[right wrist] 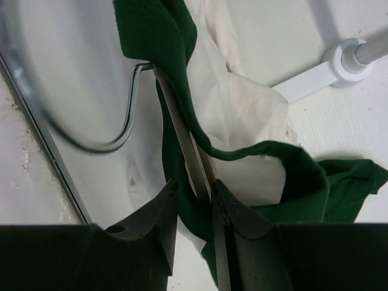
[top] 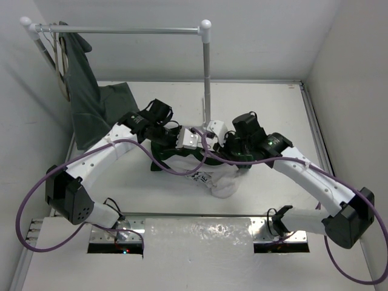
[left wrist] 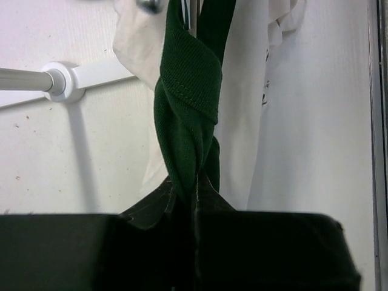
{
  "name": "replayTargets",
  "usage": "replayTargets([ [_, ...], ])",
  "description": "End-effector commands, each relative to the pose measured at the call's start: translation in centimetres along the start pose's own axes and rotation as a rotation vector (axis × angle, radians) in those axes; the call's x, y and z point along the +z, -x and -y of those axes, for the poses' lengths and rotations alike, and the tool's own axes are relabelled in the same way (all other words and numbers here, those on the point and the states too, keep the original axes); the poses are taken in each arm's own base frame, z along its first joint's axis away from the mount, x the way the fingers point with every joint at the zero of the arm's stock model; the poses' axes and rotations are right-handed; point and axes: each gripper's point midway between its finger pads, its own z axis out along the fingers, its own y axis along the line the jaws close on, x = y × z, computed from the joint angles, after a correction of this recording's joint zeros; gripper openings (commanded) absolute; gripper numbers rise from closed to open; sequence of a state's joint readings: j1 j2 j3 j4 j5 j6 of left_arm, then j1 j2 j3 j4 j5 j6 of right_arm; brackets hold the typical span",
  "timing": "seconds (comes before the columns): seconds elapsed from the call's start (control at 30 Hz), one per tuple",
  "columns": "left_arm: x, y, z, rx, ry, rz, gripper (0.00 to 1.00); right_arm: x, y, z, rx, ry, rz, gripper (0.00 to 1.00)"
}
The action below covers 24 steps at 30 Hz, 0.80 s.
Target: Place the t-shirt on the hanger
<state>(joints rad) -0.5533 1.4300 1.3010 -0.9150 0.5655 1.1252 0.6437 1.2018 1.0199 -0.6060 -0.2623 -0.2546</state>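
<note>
The t-shirt (top: 221, 179), dark green with a white panel, hangs bunched between my two arms at the table's middle. My left gripper (top: 193, 145) is shut on its twisted green ribbed band (left wrist: 188, 79), which runs straight up out of the closed jaws (left wrist: 195, 185). My right gripper (top: 213, 138) is part open around the hanger (right wrist: 179, 127). The hanger's slim grey bar passes between the fingers (right wrist: 194, 191) against the right pad, with green cloth beside it. Its metal hook (right wrist: 130, 115) curves off to the left. White shirt fabric (right wrist: 242, 115) hangs behind the bar.
A white clothes rack stands at the back, with its rail (top: 121, 29) and post (top: 207, 73). The post's foot shows in both wrist views (left wrist: 60, 82) (right wrist: 339, 60). A larger grey-green garment (top: 85, 91) hangs at the rack's left end. White walls enclose the table.
</note>
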Motion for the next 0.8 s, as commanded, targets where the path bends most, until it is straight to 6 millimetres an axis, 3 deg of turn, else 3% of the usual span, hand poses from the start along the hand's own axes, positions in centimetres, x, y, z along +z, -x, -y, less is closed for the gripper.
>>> replayTargets([
  [0.0,-1.4,1.9,-1.2,0.048,0.063,0.071,0.00,0.2,0.5,0.2,-0.004,0.015,-0.003,0.26],
  [0.17,-1.5,2.6,-1.0,0.050,0.050,0.098,0.00,1.5,1.3,0.9,0.016,-0.012,0.042,0.37],
  [0.33,-1.5,3.1,-0.9,0.043,0.045,0.124,0.00,3.1,2.8,0.8,0.071,0.020,0.096,0.36],
  [0.43,-1.5,3.1,-0.8,0.043,0.042,0.124,0.00,3.6,3.5,0.6,0.098,0.043,0.128,0.28],
  [0.53,-1.5,3.2,-1.0,0.043,0.045,0.129,0.00,3.9,4.4,0.2,0.114,0.072,0.159,0.14],
  [0.57,-1.5,3.3,-1.0,0.038,0.048,0.131,0.00,4.0,4.5,0.2,0.118,0.078,0.162,0.03],
  [0.67,-1.7,3.3,-1.3,0.023,0.057,0.124,0.00,3.5,4.4,-0.1,0.112,0.084,0.168,0.00],
  [0.73,-2.1,2.7,-1.7,0.017,0.072,0.087,0.00,3.2,3.3,-0.3,0.076,0.071,0.155,0.00],
  [0.77,-2.3,2.4,-1.8,0.017,0.073,0.077,0.07,2.3,2.8,0.0,0.067,0.044,0.152,0.00],
])
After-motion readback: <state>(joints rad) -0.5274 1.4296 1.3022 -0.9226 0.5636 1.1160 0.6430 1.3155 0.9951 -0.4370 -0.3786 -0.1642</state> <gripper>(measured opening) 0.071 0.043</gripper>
